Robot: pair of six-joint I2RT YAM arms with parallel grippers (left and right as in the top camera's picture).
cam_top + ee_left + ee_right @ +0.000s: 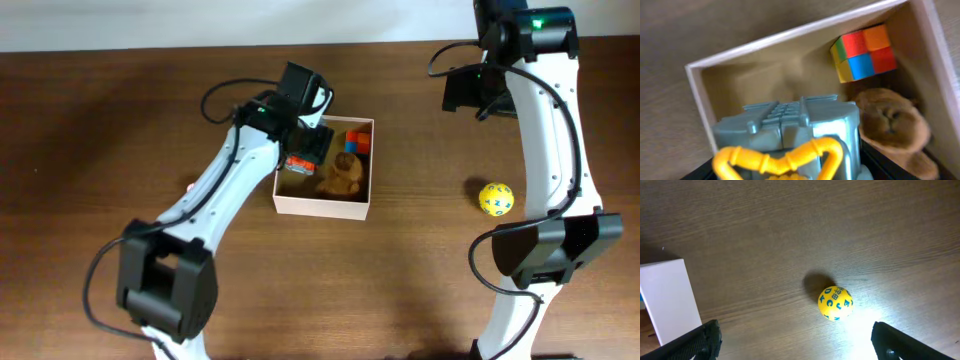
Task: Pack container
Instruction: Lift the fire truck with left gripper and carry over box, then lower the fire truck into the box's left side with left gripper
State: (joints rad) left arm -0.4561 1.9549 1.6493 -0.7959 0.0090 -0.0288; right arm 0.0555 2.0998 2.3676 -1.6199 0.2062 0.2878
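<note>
My left arm (215, 190) reaches out long, and the left end effector (306, 150) points down, clamped on a grey toy (790, 125). My right arm (555, 120) reaches out long, and the right end effector (795, 345) is spread wide, with nothing between its fingers (702, 340).

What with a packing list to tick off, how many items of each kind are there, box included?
White-walled square cardboard container: 1
Multicoloured block cube: 1
Brown plush animal: 1
Grey plastic toy with yellow loop: 1
Yellow ball with blue letters: 1
Pink thing by the left arm: 1
Total: 6
</note>
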